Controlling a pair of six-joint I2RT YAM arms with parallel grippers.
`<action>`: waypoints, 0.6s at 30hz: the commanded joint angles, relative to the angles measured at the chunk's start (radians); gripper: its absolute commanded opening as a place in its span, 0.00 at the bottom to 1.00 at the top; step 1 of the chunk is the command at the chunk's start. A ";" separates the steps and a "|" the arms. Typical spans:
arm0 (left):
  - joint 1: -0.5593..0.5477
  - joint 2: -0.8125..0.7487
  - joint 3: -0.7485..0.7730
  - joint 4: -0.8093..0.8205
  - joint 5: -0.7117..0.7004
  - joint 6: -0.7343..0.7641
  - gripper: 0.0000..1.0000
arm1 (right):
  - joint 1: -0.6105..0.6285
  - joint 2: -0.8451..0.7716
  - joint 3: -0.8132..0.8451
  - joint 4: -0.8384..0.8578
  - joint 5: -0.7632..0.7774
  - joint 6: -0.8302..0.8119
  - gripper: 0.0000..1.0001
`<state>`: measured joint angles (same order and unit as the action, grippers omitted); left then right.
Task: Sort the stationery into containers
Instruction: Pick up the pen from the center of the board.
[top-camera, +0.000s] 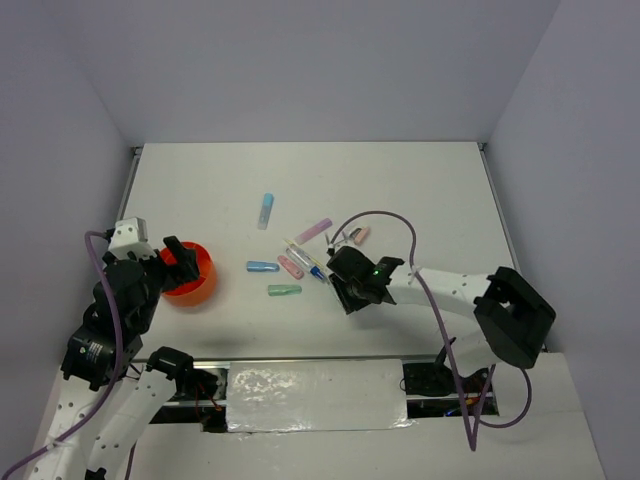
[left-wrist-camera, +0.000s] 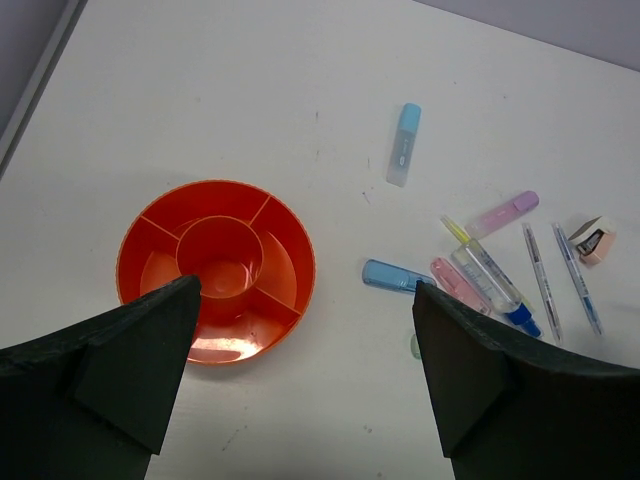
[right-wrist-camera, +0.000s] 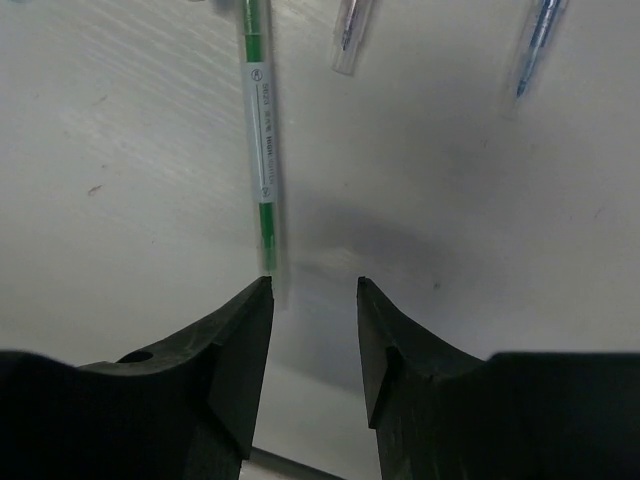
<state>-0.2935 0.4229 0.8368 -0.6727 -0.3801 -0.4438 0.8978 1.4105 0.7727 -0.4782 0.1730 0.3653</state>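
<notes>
The orange cup (top-camera: 190, 273), round with inner compartments, sits at the left; in the left wrist view (left-wrist-camera: 215, 268) it looks empty. The stationery lies mid-table: a light blue piece (top-camera: 266, 210), a purple piece (top-camera: 313, 230), a blue piece (top-camera: 263, 266), a pink piece (top-camera: 290, 267), a green piece (top-camera: 284, 290), a clear blue-tipped pen (left-wrist-camera: 495, 285) and two thin grey pens (left-wrist-camera: 540, 280). My left gripper (left-wrist-camera: 305, 290) is open and empty above the cup. My right gripper (right-wrist-camera: 313, 285) is open and low over the table, its left fingertip beside the end of a clear green-inked pen (right-wrist-camera: 260, 150).
A small peach item (left-wrist-camera: 592, 240) lies at the right end of the pile. Grey walls close the table at the back and both sides. A purple cable (top-camera: 380, 220) loops over the right arm.
</notes>
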 joint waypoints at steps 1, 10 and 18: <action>-0.009 0.001 -0.004 0.048 0.007 0.022 0.99 | 0.007 0.057 0.076 0.066 0.048 -0.032 0.46; -0.022 -0.006 -0.005 0.048 0.009 0.022 0.99 | 0.009 0.206 0.123 0.133 0.023 -0.055 0.46; -0.027 -0.006 -0.004 0.048 0.010 0.022 0.99 | 0.007 0.251 0.108 0.162 0.007 -0.051 0.39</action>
<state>-0.3134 0.4229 0.8352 -0.6720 -0.3786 -0.4438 0.8989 1.6295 0.8787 -0.3557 0.1883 0.3176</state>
